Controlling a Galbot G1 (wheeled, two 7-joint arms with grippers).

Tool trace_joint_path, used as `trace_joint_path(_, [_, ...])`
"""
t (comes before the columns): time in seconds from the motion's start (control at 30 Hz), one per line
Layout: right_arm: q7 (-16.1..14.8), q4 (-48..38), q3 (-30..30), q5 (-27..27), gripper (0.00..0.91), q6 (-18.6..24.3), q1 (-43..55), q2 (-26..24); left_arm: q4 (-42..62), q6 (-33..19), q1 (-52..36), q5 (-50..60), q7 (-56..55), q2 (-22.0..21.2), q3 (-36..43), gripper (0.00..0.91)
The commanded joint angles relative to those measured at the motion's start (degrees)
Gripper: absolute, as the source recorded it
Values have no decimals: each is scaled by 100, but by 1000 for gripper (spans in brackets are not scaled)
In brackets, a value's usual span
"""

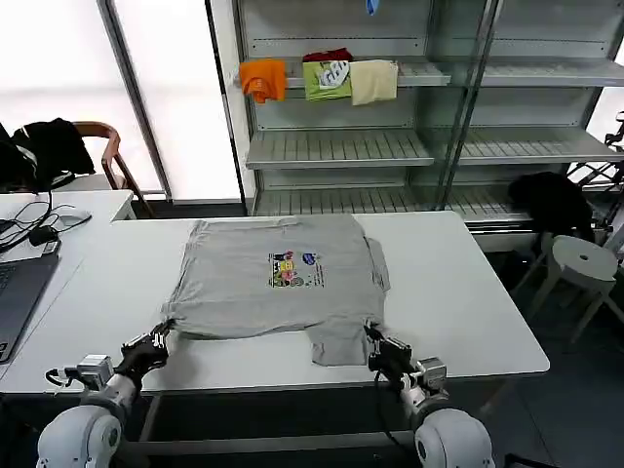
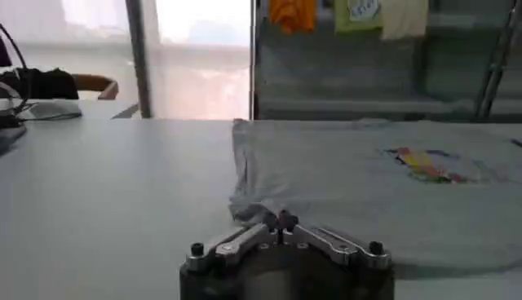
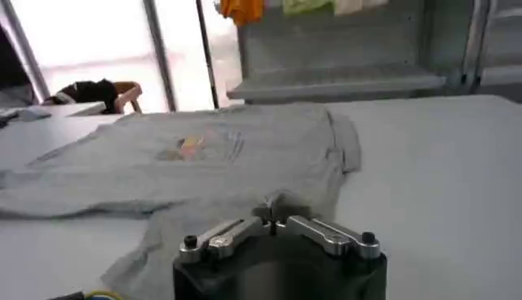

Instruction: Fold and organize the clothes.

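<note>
Left gripper (image 1: 156, 341) pinches the grey shirt's (image 1: 278, 278) lower-left hem corner and right gripper (image 1: 378, 348) pinches the lower-right sleeve edge — likely paired holds for folding the shirt, lying flat mid-frame on the white desk (image 1: 468, 292).

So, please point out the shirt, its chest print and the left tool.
shirt (image 1: 229, 283), head view, plain grey body left of the print.
print (image 1: 293, 270), head view, its middle.
left tool (image 2: 281, 218), left wrist view, between its tips at the shirt's edge.

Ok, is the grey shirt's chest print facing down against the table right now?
No. In the head view the multicoloured print shows on the upper side of the grey shirt, which lies spread on the white table.
</note>
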Motion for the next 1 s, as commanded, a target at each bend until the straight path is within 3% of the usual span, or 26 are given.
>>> trace_joint_path(0.03, [102, -968, -44, 51, 0, 41, 1575, 312, 650, 148, -1492, -639, -151, -210, 97, 0])
trace_joint_path(0.2, [46, -1719, -155, -76, 0, 22, 2197, 514, 1197, 109, -2007, -428, -208, -342, 191, 0])
trace_joint_path(0.6, [-103, -3143, 7, -591, 0, 195, 2841, 792, 2270, -337, -2305, 32, -222, -370, 324, 10])
trace_joint_path(1.0, [-127, -3830, 217, -672, 0, 286, 3293, 908, 2526, -397, -2399, 352, -161, -363, 425, 10])
